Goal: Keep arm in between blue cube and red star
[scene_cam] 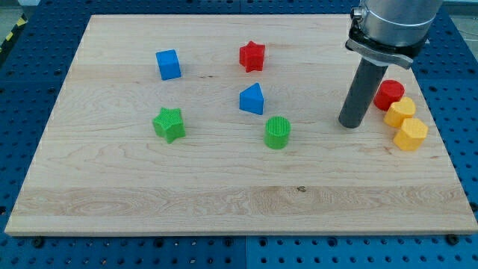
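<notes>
The blue cube (pixel 169 64) sits at the upper left of the wooden board (pixel 224 187). The red star (pixel 252 56) lies to its right, near the top middle. My tip (pixel 349 124) rests on the board far to the right of both, just left of the red cylinder (pixel 389 95). The tip touches no block.
A blue triangular block (pixel 252 99) lies below the red star. A green star (pixel 169 124) is at the left middle, a green cylinder (pixel 277 133) at the centre. Two yellow blocks (pixel 400 112) (pixel 411 135) sit by the right edge.
</notes>
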{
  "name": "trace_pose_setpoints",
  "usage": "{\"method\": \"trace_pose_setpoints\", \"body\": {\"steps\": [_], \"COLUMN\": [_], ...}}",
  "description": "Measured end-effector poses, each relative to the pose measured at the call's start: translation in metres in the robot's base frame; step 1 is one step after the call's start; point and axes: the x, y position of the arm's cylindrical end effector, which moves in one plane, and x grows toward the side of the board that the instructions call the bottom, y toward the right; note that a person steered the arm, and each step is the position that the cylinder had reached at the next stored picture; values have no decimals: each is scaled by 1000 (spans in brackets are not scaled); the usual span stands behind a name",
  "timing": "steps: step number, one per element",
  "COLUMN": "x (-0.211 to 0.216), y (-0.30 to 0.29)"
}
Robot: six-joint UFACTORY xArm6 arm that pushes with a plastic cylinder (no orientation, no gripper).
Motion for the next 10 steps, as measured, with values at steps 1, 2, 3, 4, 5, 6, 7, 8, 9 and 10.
{"method": "trace_pose_setpoints", "body": {"steps": [1, 2, 3, 4, 5, 6, 7, 8, 9, 10], "x": [-3, -12, -20, -47, -71, -86, -93, -93, -96, -108], "y": [0, -23, -57, -80, -82, -108, -132, -159, -200, -212]}}
